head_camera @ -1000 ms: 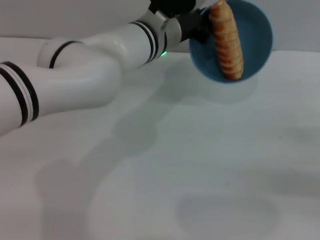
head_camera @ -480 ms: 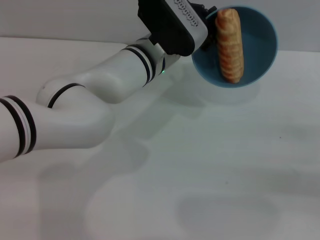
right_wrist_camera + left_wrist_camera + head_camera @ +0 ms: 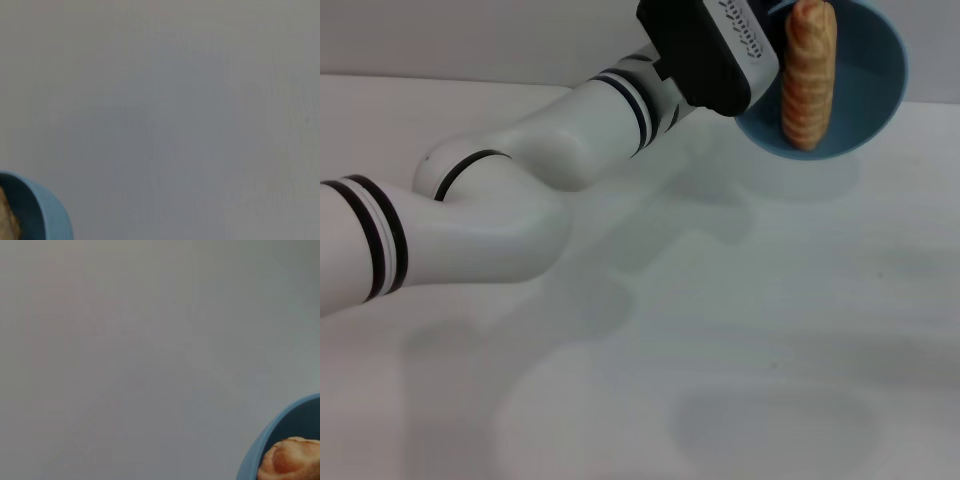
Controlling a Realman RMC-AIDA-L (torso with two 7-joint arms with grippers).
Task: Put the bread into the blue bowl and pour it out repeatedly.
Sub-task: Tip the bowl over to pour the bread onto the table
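My left gripper is shut on the far-left rim of the blue bowl and holds it up in the air at the far right, tipped so its opening faces me. The bread lies lengthwise inside the bowl, resting against its wall. My gripper's fingers are mostly hidden behind the black wrist housing. The left wrist view shows a piece of the bowl's rim and one end of the bread. The right wrist view shows the bowl's edge in a corner. My right gripper is out of view.
The white table spreads below the bowl and in front of me. My left arm reaches across from the left side towards the far right. A pale wall runs along the back.
My left arm has swung to the right and slightly up, carrying the tipped bowl with it. The bread has stayed inside the bowl.
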